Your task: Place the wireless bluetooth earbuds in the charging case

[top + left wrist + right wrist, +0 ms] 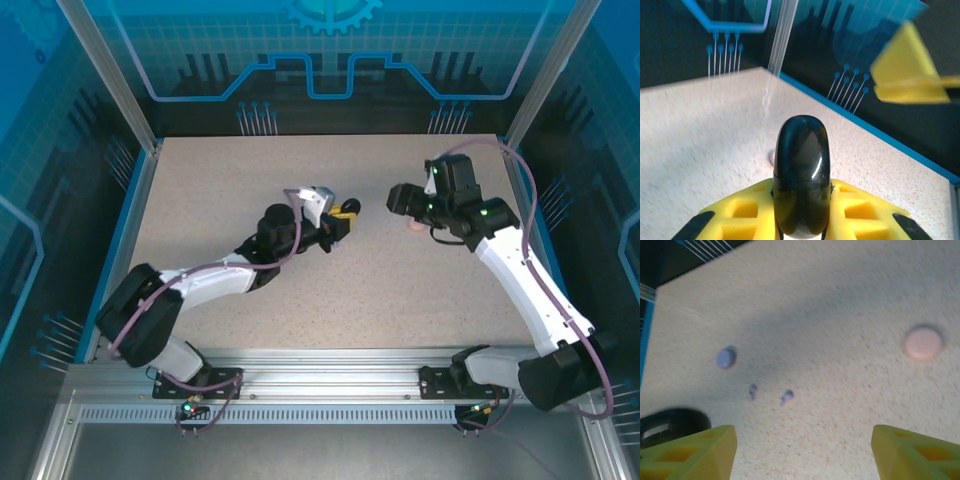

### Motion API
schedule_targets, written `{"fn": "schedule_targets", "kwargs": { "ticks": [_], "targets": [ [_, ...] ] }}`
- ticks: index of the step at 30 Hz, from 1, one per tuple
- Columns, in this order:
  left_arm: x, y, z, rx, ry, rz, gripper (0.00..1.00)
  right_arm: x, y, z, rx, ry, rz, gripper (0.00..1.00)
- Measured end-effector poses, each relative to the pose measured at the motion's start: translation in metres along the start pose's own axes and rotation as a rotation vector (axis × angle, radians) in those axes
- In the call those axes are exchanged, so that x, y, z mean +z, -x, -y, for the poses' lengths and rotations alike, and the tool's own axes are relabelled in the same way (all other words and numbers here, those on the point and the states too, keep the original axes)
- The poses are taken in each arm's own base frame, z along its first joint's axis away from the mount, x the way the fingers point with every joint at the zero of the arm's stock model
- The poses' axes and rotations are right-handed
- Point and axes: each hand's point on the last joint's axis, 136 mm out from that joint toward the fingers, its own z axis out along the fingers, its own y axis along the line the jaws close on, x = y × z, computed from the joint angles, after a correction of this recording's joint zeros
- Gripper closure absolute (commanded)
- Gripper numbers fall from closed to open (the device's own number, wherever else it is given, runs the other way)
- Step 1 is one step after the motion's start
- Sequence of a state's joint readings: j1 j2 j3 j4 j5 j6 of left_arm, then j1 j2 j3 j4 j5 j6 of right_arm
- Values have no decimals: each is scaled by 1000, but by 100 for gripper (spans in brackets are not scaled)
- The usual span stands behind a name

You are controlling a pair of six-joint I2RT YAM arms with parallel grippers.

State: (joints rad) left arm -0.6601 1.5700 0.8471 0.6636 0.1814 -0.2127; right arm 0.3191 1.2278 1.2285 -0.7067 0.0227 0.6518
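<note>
Within left pincer (801, 220), glossy black case (801, 160)

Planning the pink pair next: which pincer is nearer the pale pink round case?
Right. The right pincer hangs open close by the pale pink round case; the left pincer, gripping a glossy black case, is farther left.

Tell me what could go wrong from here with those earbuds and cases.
1. The left gripper pinches the glossy, rounded black case; it could slip or twist out.
2. The two lilac earbuds lie close together on the table, and the right gripper is wide open near them, so picking one may knock the other away.
</note>
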Motion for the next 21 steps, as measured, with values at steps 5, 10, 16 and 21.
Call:
{"fn": "schedule_targets", "kwargs": {
  "ticks": [5,10,16,21],
  "targets": [
    [53,-30,-16,-249,46,-145,100,16,-40,40,57,-85,-76,27],
    [104,-58,-22,-457,68,-286,100,11,-54,54,82,-106,-73,27],
    [150,-91,-14,-614,75,-437,100,-1,-50,57,98,-95,-30,27],
    [171,-119,-18,-700,124,-544,99,-6,-45,61,114,-97,-9,27]
  ]
}}
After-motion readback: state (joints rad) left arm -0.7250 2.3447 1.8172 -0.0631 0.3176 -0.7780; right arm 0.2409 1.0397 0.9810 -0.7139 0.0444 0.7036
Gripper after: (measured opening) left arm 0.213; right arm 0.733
